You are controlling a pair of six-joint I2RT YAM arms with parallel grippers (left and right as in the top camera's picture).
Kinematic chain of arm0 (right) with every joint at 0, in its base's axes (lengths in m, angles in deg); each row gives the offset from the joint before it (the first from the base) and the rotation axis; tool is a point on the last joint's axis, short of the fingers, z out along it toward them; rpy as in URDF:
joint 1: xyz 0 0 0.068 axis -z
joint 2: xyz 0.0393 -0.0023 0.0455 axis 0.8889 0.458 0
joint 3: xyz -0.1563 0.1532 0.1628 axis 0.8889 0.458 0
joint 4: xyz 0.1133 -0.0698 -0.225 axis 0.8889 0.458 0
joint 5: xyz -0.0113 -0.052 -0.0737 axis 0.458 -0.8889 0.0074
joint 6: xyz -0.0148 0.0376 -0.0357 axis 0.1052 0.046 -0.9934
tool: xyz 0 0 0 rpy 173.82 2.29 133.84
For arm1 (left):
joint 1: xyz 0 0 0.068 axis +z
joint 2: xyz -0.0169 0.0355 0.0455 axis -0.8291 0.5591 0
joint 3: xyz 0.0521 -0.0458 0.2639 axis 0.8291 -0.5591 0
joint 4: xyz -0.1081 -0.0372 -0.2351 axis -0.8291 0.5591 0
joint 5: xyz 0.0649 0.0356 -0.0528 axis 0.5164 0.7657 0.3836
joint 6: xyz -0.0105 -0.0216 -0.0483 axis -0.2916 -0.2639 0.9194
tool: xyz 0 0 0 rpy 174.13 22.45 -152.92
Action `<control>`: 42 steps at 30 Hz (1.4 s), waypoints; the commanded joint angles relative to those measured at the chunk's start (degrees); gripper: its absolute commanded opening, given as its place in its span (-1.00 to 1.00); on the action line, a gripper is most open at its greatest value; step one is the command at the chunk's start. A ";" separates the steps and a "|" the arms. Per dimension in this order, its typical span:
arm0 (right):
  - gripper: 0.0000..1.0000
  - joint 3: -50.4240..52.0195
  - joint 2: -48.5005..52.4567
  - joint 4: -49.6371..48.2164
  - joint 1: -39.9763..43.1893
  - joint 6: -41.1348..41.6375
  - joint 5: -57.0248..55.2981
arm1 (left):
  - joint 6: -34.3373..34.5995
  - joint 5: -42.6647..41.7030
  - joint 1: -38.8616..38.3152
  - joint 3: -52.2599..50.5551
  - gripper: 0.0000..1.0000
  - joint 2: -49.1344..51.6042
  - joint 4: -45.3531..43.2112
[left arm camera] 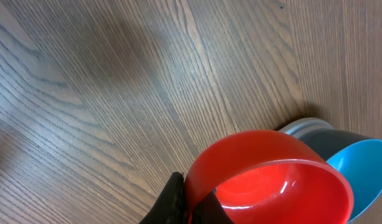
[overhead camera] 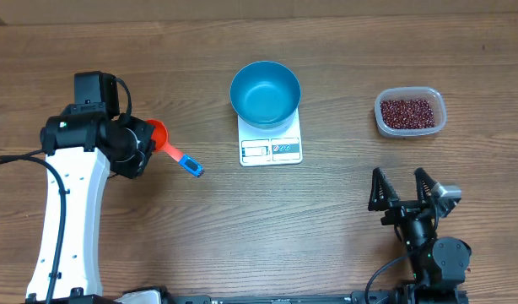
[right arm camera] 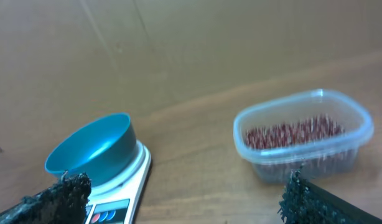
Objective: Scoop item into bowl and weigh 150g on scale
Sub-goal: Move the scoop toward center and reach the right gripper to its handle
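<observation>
Since the left gripper (left arm camera: 192,200) is clamped on the cup rim of the red scoop (overhead camera: 160,135) at 9 o'clock, not on its blue handle, we judge the scoop may twist or slip once it digs in. The beans (overhead camera: 408,111) lie in the clear container (overhead camera: 442,118) at 2 o'clock, beyond the blue bowl (overhead camera: 265,93) on the scale (overhead camera: 271,150) at 12. A reach across could knock that bowl. The right gripper (overhead camera: 399,181) stands wide and empty at 5.
</observation>
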 commanded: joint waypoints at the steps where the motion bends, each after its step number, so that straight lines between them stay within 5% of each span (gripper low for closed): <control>1: 1.00 -3.82 -0.37 2.71 -0.26 2.82 0.26 | 1.05 2.08 -0.55 -0.09 -0.92 -0.42 -0.35; 9: 1.00 -15.45 4.85 11.43 -0.26 2.84 2.03 | 3.61 2.08 -1.81 -0.09 -0.91 -0.22 -0.33; 23: 1.00 -35.82 42.80 10.75 -0.26 6.05 31.69 | 18.16 2.03 -11.61 -0.09 -0.92 -0.17 0.07; 27: 1.00 -35.89 50.66 0.74 -0.26 12.20 43.19 | 24.61 0.22 -14.32 -0.09 -0.92 -0.17 0.00; 32: 1.00 -35.89 58.10 -3.02 -0.28 30.49 45.51 | 27.30 -3.67 -17.88 -0.09 -0.92 -0.17 -2.27; 42: 1.00 -35.89 61.13 -4.70 -1.75 32.48 46.77 | 38.73 -3.37 -26.36 -0.09 -0.92 0.48 -6.54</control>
